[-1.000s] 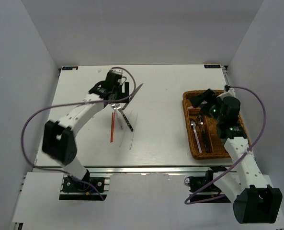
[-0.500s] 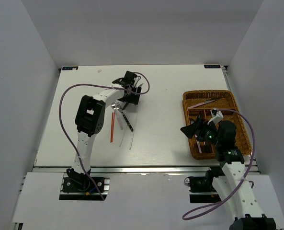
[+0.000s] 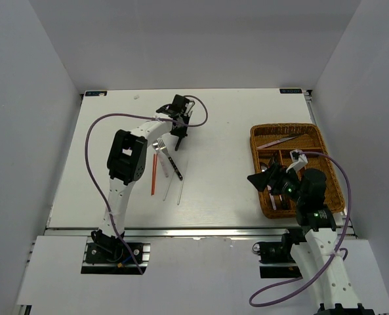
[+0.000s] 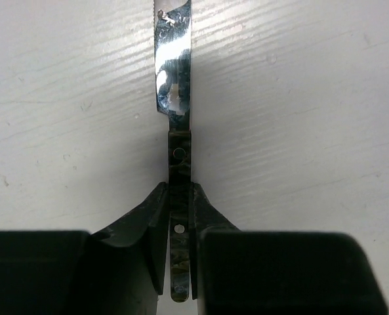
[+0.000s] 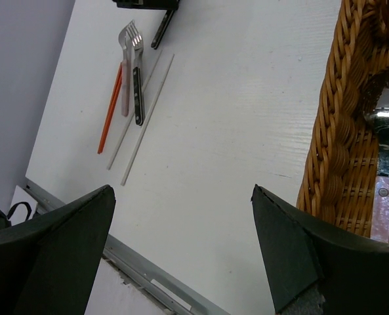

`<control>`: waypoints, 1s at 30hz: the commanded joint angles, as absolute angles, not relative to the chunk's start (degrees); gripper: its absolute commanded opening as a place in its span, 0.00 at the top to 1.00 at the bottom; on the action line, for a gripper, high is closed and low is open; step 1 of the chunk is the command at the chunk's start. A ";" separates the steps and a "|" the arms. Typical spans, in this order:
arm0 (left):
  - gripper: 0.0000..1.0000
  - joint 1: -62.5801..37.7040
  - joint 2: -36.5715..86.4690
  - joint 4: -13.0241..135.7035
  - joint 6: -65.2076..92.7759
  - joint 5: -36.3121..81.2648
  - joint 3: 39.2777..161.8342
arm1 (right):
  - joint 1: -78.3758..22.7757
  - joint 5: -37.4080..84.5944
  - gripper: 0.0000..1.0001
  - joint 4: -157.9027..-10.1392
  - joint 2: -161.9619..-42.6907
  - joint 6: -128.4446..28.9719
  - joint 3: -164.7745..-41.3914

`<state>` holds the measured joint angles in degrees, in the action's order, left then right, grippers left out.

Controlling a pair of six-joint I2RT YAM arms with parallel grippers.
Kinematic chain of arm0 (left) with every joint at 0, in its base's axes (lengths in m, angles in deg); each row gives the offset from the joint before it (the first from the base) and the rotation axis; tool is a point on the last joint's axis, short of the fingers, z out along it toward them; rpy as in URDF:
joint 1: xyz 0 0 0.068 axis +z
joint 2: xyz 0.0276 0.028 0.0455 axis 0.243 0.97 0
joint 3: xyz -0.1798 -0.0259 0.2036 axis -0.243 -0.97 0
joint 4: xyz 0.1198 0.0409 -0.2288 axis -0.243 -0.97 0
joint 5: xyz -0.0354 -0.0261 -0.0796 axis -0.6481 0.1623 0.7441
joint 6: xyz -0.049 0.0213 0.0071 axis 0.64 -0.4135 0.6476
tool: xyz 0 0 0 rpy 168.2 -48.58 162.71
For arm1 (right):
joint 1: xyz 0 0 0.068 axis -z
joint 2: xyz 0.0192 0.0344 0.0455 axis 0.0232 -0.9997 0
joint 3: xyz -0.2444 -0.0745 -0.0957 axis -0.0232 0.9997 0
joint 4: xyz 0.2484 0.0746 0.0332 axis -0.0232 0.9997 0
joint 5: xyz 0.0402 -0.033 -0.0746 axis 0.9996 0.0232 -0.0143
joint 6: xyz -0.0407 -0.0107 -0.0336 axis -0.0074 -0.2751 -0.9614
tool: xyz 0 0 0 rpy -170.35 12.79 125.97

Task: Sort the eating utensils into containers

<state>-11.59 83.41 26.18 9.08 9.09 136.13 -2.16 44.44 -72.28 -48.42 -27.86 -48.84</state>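
A dark-handled silver knife (image 4: pixel 173 72) lies on the white table, and my left gripper (image 4: pixel 180 203) is shut on its handle at the far middle-left (image 3: pixel 180 126). Just nearer lie a pink-handled spoon, a black-handled fork, two red-orange chopsticks (image 3: pixel 153 174) and two white chopsticks (image 5: pixel 148 111). The brown wicker tray (image 3: pixel 320 136) stands at the right, holding a pink-handled knife (image 3: pixel 279 141) and a spoon (image 5: pixel 386 121). My right gripper (image 5: pixel 181 189) hangs open and empty over the table just left of the tray's near corner (image 3: pixel 263 180).
The tray's woven wall (image 5: pixel 338 131) rises close beside my right fingers. The table's metal front rail (image 5: pixel 155 279) runs just below them. White walls close in the table on three sides.
My left gripper moved over the knife and closed on its handle. My right arm drew back out of the tray toward the near edge, jaws still wide.
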 commanded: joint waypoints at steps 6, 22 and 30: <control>1.00 -11.69 88.42 23.03 9.06 11.92 147.47 | -2.01 47.77 0.11 -77.58 -45.59 -20.44 -44.07; 1.00 -22.06 50.81 51.48 22.76 24.40 112.09 | -2.10 43.46 0.14 -99.98 -52.87 6.54 -45.99; 1.00 -30.83 42.63 62.04 27.87 26.34 102.13 | -5.35 41.88 0.18 -105.36 -61.57 5.59 -54.95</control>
<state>-28.16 45.31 56.03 24.75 24.56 105.18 -3.93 43.09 -99.18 -60.27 5.73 -49.69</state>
